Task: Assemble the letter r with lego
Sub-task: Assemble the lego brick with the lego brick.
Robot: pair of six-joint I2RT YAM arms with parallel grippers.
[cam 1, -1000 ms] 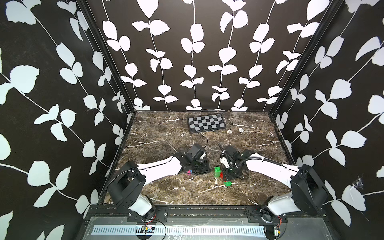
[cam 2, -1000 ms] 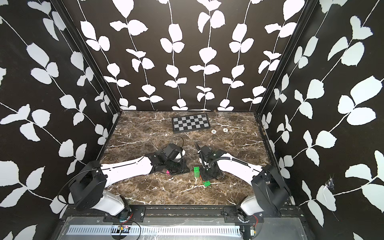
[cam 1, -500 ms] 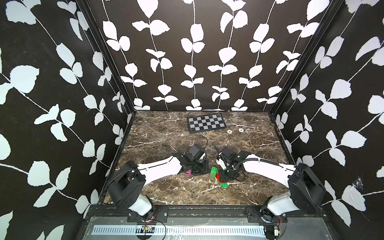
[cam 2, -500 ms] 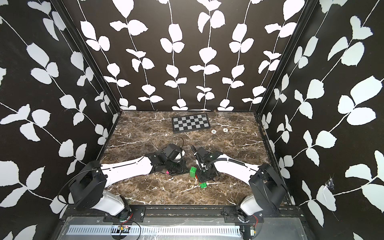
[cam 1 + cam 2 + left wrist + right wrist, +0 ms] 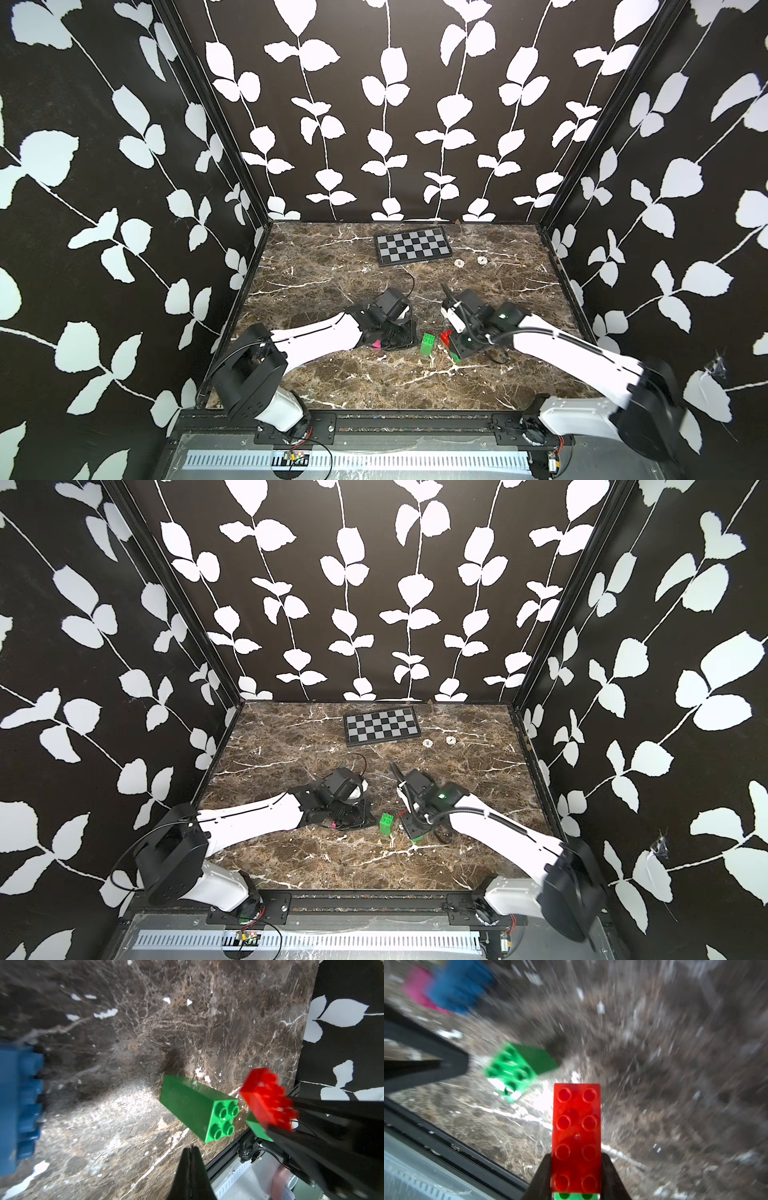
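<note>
A green lego stack (image 5: pixel 428 344) (image 5: pixel 386 824) stands upright on the marble between the two arms, and shows in both wrist views (image 5: pixel 199 1109) (image 5: pixel 519 1068). My right gripper (image 5: pixel 576 1156) (image 5: pixel 457 345) is shut on a long red brick (image 5: pixel 576 1138) (image 5: pixel 268 1099), close beside the stack. A green brick (image 5: pixel 575 1196) (image 5: pixel 258 1130) sits under the red one's held end. My left gripper (image 5: pixel 191 1150) (image 5: pixel 399 338) is shut and empty, low over the table on the stack's other side. A blue brick (image 5: pixel 18 1105) and a pink brick (image 5: pixel 377 344) lie by the left gripper.
A checkerboard (image 5: pixel 412 247) lies at the back of the table, with two small white rings (image 5: pixel 459 262) to its right. Patterned walls close in three sides. The table's front edge and a metal rail (image 5: pixel 239 1169) are close to the bricks.
The right gripper has shifted with the red brick beside the green stack, and its view is blurred by motion. The stack stands slightly further left. The left arm has stayed put.
</note>
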